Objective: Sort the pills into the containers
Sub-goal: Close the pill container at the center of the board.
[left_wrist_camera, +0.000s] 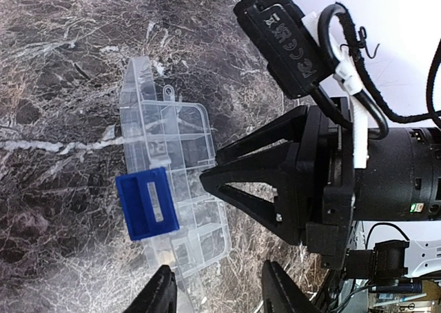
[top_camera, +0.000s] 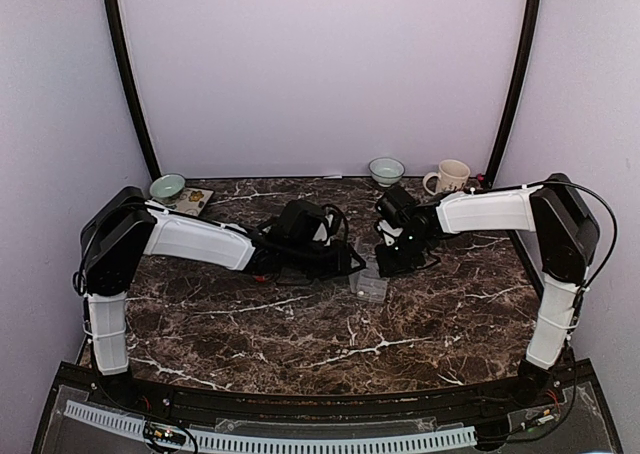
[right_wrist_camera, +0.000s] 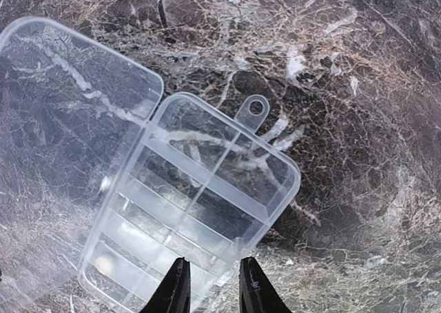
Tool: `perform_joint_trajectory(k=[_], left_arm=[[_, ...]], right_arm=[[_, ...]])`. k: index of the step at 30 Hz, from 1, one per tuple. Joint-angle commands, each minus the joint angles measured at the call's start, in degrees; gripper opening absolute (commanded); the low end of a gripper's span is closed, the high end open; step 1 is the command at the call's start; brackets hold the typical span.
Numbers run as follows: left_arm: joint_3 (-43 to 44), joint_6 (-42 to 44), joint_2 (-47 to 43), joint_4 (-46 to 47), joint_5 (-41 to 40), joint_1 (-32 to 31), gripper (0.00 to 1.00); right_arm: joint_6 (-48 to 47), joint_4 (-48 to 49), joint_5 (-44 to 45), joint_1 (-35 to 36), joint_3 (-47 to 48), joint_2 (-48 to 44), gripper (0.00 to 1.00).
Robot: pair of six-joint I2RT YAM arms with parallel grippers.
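The containers are one clear organiser box [right_wrist_camera: 200, 196] lying on the marble with its lid [right_wrist_camera: 69, 99] standing tilted open. From above the box [top_camera: 368, 286] lies between both arms. My right gripper [right_wrist_camera: 213, 289] stands narrowly open, one finger over the compartments and one outside, with the box's near rim between them and nothing pinched. My left gripper [left_wrist_camera: 220, 294] is open over the box's lower corner [left_wrist_camera: 200, 254] and holds nothing. In the left wrist view a blue rectangular piece [left_wrist_camera: 147, 203] shows over the box's left side, and the right gripper's black fingers [left_wrist_camera: 248, 189] point at its right edge. One pale pill is in view in a compartment.
Two pale bowls stand at the back, one at the left [top_camera: 167, 186] and one in the middle [top_camera: 386, 170]. A cream mug [top_camera: 450, 177] is at the back right. A small flat packet [top_camera: 195, 200] lies by the left bowl. Walls close in the table [top_camera: 300, 344] on three sides.
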Motion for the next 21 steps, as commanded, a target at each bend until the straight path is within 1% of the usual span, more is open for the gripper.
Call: perform_joint_trajectory(k=[1,10,21], left_arm=[[0.3,0.0,-4.1,0.5,0.4,0.0,0.45],[-1.3,-0.7,-4.5,1.5,0.7,-0.6,0.45],[-0.7,-1.5,-3.2,3.0,1.3,-0.9,0.43]], right_arm=[[-0.3,0.9,-1.0,-0.3,0.8,0.6,0.24],[0.1,1.9,-1.7,-0.3,-0.6,0.2,0.24],[0.6,3.2,-3.2,-0.3,-2.1,-0.2,0.24]])
